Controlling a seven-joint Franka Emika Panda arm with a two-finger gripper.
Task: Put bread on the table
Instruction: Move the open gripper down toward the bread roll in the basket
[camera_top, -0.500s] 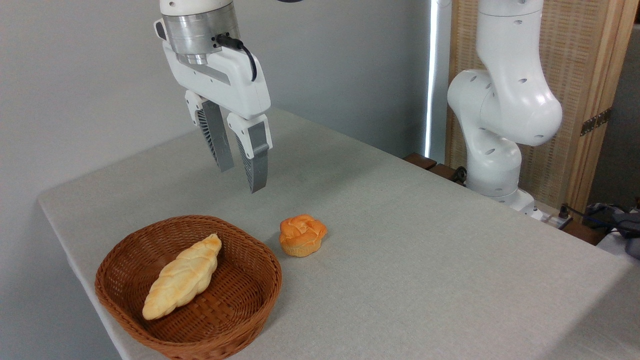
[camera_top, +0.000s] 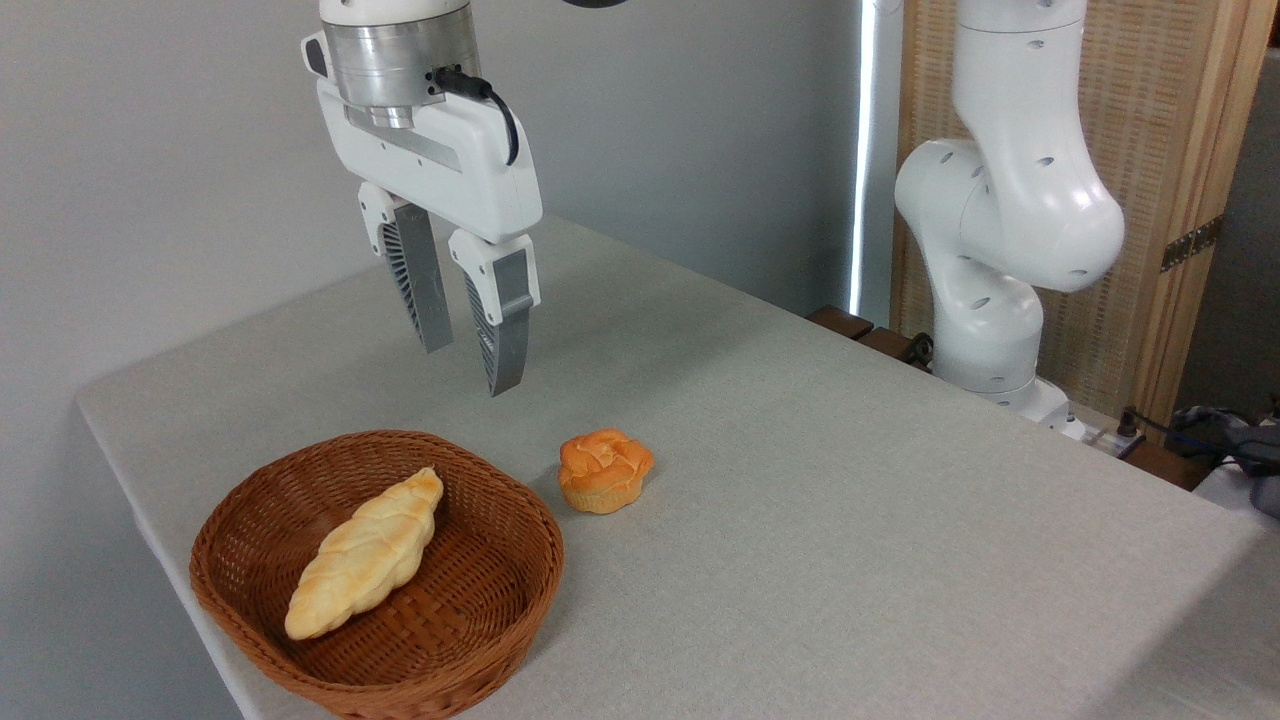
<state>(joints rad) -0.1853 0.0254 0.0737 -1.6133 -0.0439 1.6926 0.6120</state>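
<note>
The counter (camera_top: 800, 480) is a large flat surface covered in light grey-beige woven cloth, with a rounded corner at the left. The robot arm (camera_top: 1000, 200) is smooth white plastic with rounded joint housings; its base stands at the counter's far right edge. The basket (camera_top: 300, 680) is brown woven wicker, round and shallow, set near the front left corner. The gripper (camera_top: 466, 370) hangs above the counter, behind the basket and well clear of it; its two grey ribbed fingers (camera_top: 503, 330) are spread apart and hold nothing. The bread (camera_top: 365, 553), a long pale golden braided loaf tapered at both ends, lies diagonally inside the basket. The bun (camera_top: 604, 470), small, round and orange with a knotted top, sits on the cloth just right of the basket. Compared with the earlier frame, the gripper is slightly farther left; bread, bun and basket are unchanged.
</note>
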